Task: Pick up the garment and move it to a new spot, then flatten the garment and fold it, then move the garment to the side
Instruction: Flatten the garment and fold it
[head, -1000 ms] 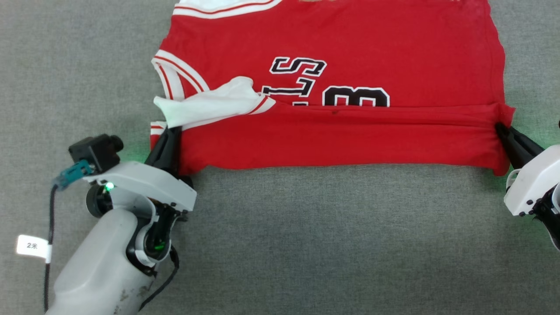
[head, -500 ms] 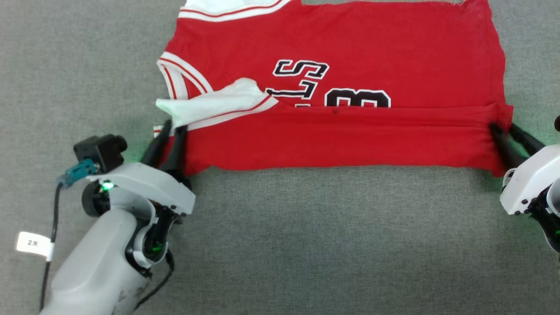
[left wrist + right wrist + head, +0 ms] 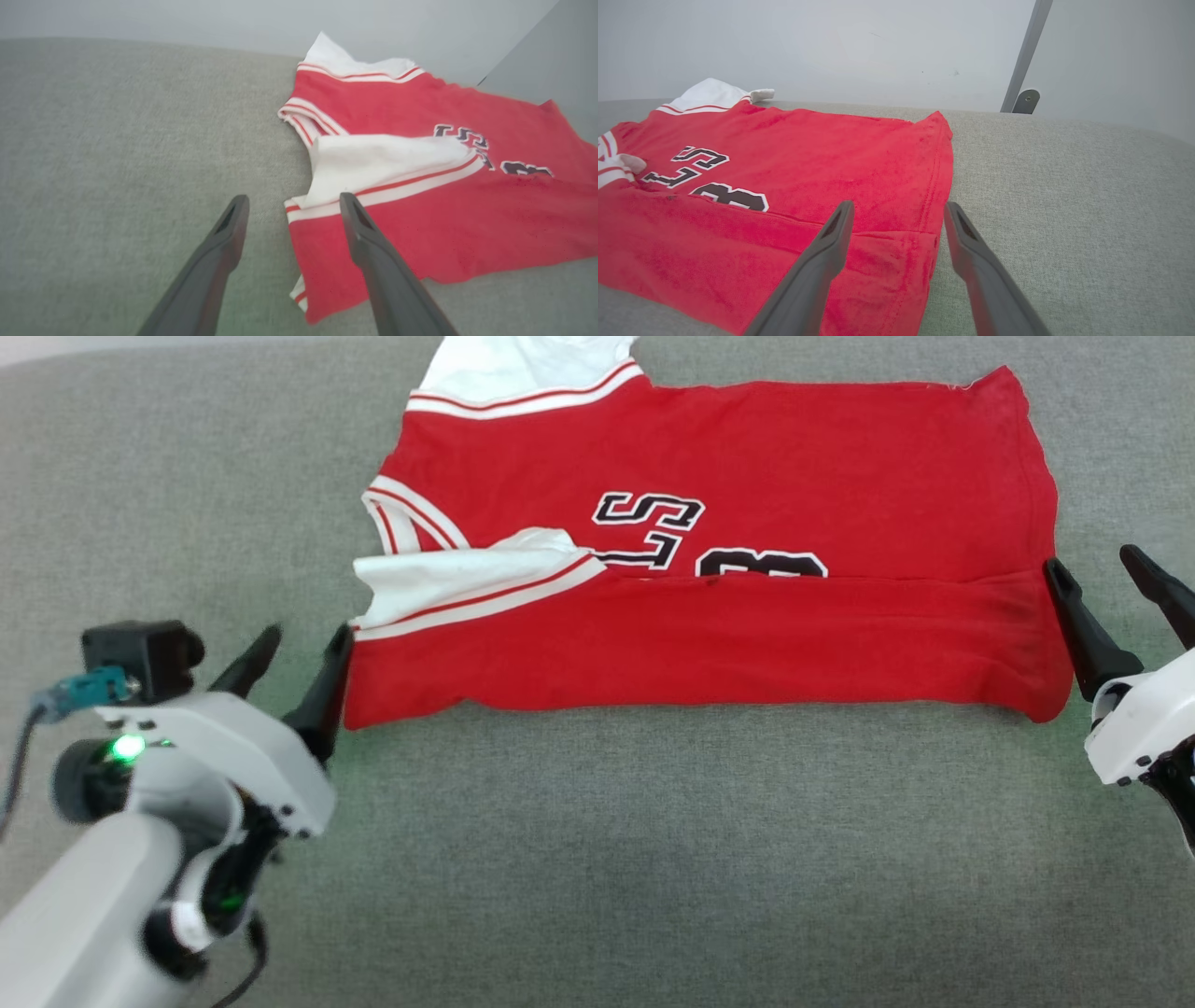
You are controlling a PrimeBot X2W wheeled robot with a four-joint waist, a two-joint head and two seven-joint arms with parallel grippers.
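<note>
garment (image 3: 709, 644) flat on grey table (image 3: 653, 849), near edge folded up over the lower half of its black lettering, white sleeve lying across the fold at left; left claw (image 3: 310, 633) spread wide, empty, at its left edge, right claw (image 3: 1090, 560) same at right edge
</note>
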